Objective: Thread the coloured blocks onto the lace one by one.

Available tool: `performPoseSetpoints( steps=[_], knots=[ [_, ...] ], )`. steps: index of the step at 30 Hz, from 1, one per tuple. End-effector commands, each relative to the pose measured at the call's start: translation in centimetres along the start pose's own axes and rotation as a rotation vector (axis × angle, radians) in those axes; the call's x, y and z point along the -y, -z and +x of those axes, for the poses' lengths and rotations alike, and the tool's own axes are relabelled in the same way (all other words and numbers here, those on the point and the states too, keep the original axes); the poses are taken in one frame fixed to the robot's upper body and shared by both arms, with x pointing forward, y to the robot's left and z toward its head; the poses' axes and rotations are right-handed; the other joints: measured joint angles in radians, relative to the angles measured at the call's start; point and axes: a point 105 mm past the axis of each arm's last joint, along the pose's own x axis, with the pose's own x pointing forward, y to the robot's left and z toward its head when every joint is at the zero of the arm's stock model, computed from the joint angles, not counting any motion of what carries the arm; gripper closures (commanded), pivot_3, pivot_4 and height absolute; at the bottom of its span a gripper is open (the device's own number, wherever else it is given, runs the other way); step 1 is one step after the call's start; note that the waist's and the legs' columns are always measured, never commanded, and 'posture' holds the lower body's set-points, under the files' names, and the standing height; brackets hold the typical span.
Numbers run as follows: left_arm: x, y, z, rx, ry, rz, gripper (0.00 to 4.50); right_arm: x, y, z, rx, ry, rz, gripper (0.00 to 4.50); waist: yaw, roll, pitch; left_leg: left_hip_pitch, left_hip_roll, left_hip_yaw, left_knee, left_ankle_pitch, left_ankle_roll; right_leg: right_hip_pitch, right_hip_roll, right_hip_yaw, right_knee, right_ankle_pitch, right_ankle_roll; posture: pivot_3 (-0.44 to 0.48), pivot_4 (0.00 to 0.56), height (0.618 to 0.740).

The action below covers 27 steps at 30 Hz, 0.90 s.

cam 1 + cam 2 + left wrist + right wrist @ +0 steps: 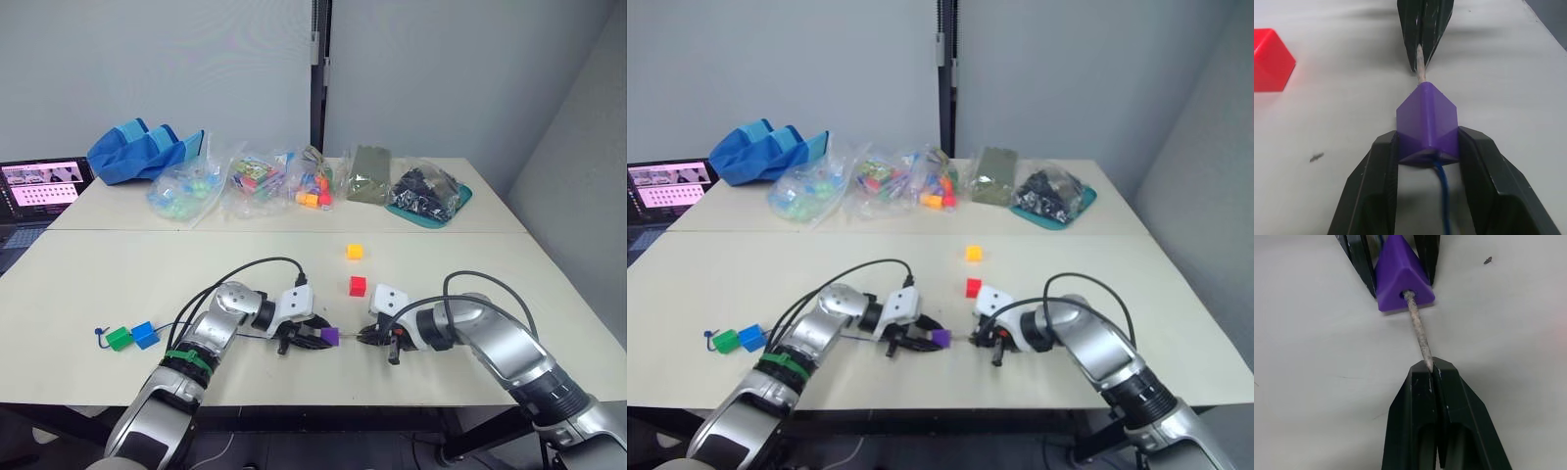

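Purple block clamped between left gripper fingers, lace tip through it, pinched by closed right gripper.

The right pincer had its two black fingers pressed together on the end of the lace's pale stiff tip. That tip ran straight across to the purple block and went into the hole in its face. The block sat wedged between the left pincer's fingers, one on each side. Under it all was the plain pale counter, with a tiny dark speck on it.
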Motion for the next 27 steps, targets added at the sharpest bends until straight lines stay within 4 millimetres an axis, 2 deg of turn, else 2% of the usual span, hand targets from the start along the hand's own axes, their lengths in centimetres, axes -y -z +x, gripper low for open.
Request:
performPoseSetpoints(
  steps=[1,6,7,9,11,13,15,21,25,27],
  knots=[
    [0.1,0.8,-3.1,-0.038,-0.071,-0.036,3.21,0.3,-0.2,-0.1,-0.002,-0.014,-0.038,4.5,-0.001,0.0,0.0,0.0,0.0,0.0,0.0,0.0,0.0,0.0,0.0,0.0,0.0,0.0,0.0,0.0,0.15,0.74],
    [0.9,1.5,-6.8,-0.07,-0.136,-0.081,3.21,0.2,-0.3,0.2,0.004,-0.031,-0.046,4.5,0.001,0.0,0.0,0.001,0.0,0.0,0.0,0.0,0.0,0.0,0.0,0.0,0.0,0.0,0.0,0.0,0.15,0.74],
    [1.2,2.0,-8.2,-0.09,-0.156,-0.101,3.21,0.2,-0.4,0.3,0.009,-0.035,-0.047,4.5,0.002,0.0,0.0,0.001,0.0,0.0,0.0,0.0,0.0,0.0,0.0,0.0,0.0,0.0,0.0,0.0,0.15,0.74],
    [1.6,2.4,-9.8,-0.114,-0.178,-0.122,3.21,0.2,-0.5,0.4,0.015,-0.04,-0.049,4.5,0.002,0.0,0.0,0.0,0.0,0.0,0.0,0.0,0.0,0.0,0.0,0.0,0.0,0.0,0.0,0.0,0.15,0.74],
    [2.2,3.6,-12.7,-0.168,-0.225,-0.159,3.21,0.3,-0.6,0.5,0.018,-0.045,-0.054,4.5,-0.001,0.0,0.0,0.0,0.0,0.0,-0.001,0.0,0.0,-0.001,0.0,0.0,0.0,0.0,0.0,0.0,0.15,0.74],
    [3.0,5.5,-16.5,-0.261,-0.293,-0.205,3.21,0.4,-0.6,0.6,0.02,-0.049,-0.061,4.5,-0.002,0.0,0.0,0.001,0.001,0.0,-0.001,0.0,0.0,-0.001,0.0,0.0,0.001,0.0,-0.001,0.0,0.15,0.74],
    [3.7,6.3,-18.6,-0.306,-0.334,-0.231,3.21,0.5,-0.7,0.7,0.023,-0.052,-0.067,4.5,-0.001,0.0,0.0,0.001,0.001,0.0,-0.001,0.0,0.0,-0.002,0.0,0.0,0.001,-0.001,-0.001,0.0,0.15,0.74],
    [4.4,7.4,-21.9,-0.369,-0.39,-0.26,3.21,0.4,-1.3,1.0,0.041,-0.066,-0.079,4.5,0.013,0.0,0.0,0.001,0.001,0.002,-0.002,0.0,0.0,-0.002,0.0,0.0,0.0,-0.001,-0.001,0.0,0.15,0.74],
    [3.9,7.1,-22.9,-0.367,-0.428,-0.259,3.21,0.4,-1.5,1.1,0.044,-0.072,-0.085,4.5,0.012,0.0,0.0,0.0,0.001,0.002,-0.002,0.0,0.0,-0.002,0.0,0.0,0.0,-0.001,-0.001,0.0,0.15,0.74],
    [3.5,6.5,-23.0,-0.348,-0.438,-0.254,2.17,0.4,-1.5,1.1,0.045,-0.071,-0.085,4.5,0.012,0.0,0.0,0.0,0.001,0.002,-0.002,0.0,0.0,-0.003,0.0,0.0,0.0,-0.001,-0.001,0.0,0.15,0.74]
  ],
)
